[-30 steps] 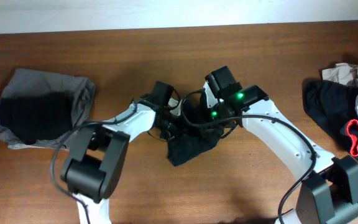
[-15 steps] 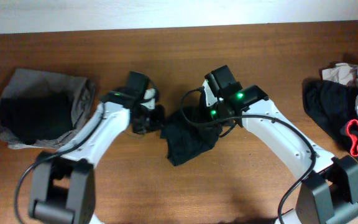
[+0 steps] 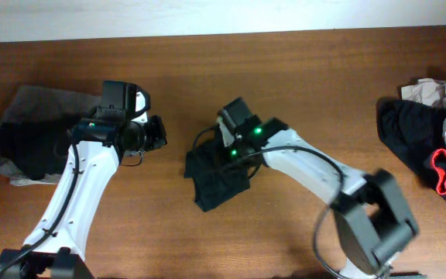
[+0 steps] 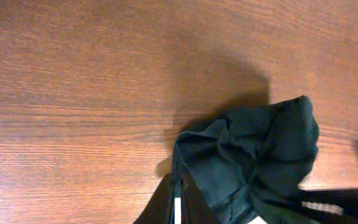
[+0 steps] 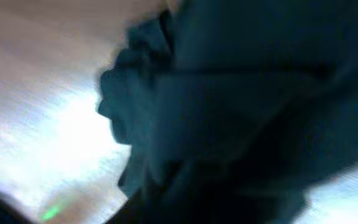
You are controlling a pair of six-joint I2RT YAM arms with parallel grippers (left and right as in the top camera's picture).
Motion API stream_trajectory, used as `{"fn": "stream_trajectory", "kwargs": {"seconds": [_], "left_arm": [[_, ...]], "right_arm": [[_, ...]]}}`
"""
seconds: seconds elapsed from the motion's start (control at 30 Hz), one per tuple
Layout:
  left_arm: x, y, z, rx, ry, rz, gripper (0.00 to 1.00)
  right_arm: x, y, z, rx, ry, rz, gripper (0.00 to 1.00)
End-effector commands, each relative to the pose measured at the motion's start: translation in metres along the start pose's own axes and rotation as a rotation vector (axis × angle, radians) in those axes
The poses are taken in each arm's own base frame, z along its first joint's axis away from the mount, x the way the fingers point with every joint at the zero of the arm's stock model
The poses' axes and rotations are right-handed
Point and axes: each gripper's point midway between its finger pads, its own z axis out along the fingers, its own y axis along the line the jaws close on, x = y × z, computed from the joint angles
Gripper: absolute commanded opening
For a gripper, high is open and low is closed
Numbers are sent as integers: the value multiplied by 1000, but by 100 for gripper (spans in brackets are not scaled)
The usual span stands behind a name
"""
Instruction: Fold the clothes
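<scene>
While my left gripper is pulling clear of the cloth, the black T-shirt is lying bunched beneath my right gripper alone.

A second ago both grippers were meeting over this bundle. Now my left jaws are sitting pressed together, holding nothing, with the shirt lying well ahead of their tips on the table. My right wrist view is showing only blurred dark cloth close against it, so I cannot tell how those jaws are standing or whether they are gripping. The bundle is also sitting farther from my left gripper than before. I am judging the fold unfinished, since the shirt is crumpled rather than flat. I am counting two grippers, one shirt in work and two waiting lots: a pile of grey and black cloth behind my left gripper, and a heap of black, beige and red-trimmed cloth far behind my right.
</scene>
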Motion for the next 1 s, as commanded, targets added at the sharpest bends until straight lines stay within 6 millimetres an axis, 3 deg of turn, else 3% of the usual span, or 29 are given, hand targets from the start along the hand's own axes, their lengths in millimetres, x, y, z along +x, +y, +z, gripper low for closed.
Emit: {"fn": "stream_trajectory", "kwargs": {"seconds": [0.0, 0.2, 0.43, 0.53, 0.77, 0.83, 0.97], "left_arm": [[-3, 1, -7, -10, -21, 34, 6], [-3, 4, -7, -26, -23, 38, 6], [-3, 5, -7, -30, -23, 56, 6], [-4, 8, -7, -48, -26, 56, 6], [-4, 8, -7, -51, -28, 64, 10], [-4, 8, -7, -50, -28, 65, 10], [-4, 5, -7, -44, -31, 84, 10]], "right_arm": [[10, 18, 24, -66, 68, -23, 31], [13, 44, 29, -96, 45, -94, 34], [22, 59, 30, -111, 54, -156, 50], [17, 67, 15, -128, 15, -193, 53], [2, 92, -46, -184, -136, -274, 52], [-5, 87, -61, -160, -178, -240, 51], [-20, 40, -83, -29, -238, 2, 31]]}}
